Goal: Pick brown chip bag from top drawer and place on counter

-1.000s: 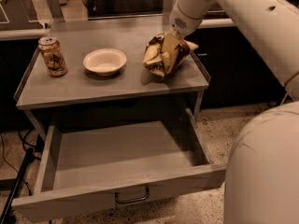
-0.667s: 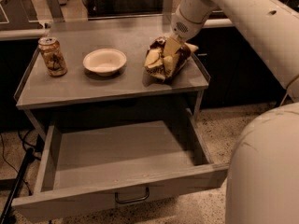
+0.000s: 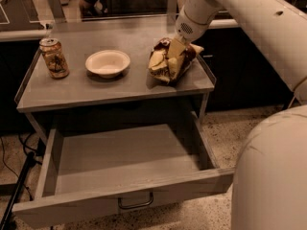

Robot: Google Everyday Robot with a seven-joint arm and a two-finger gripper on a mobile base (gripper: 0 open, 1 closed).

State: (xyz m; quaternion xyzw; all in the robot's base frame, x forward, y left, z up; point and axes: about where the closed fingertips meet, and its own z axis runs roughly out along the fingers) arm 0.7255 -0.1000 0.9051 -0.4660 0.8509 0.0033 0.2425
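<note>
The brown chip bag [image 3: 169, 62] lies crumpled on the right side of the counter [image 3: 110, 87], near its right rim. My gripper [image 3: 175, 46] reaches down from the upper right and sits at the top of the bag, touching or just above it. The white arm behind it hides the gripper's far side. The top drawer [image 3: 120, 162] below the counter is pulled wide open, and its grey inside shows nothing in it. Its dark wire handle [image 3: 135, 205] is on the front panel.
A printed drink can [image 3: 53, 57] stands at the counter's left. A white bowl [image 3: 108, 63] sits at the middle. My white arm and base [image 3: 271, 166] fill the right side. A dark counter with glass panels [image 3: 29, 13] runs behind. A black cable [image 3: 14, 195] lies on the floor at left.
My arm has stayed almost still above the bag. The bag stays in the same place on the counter. The drawer, can and bowl have not moved.
</note>
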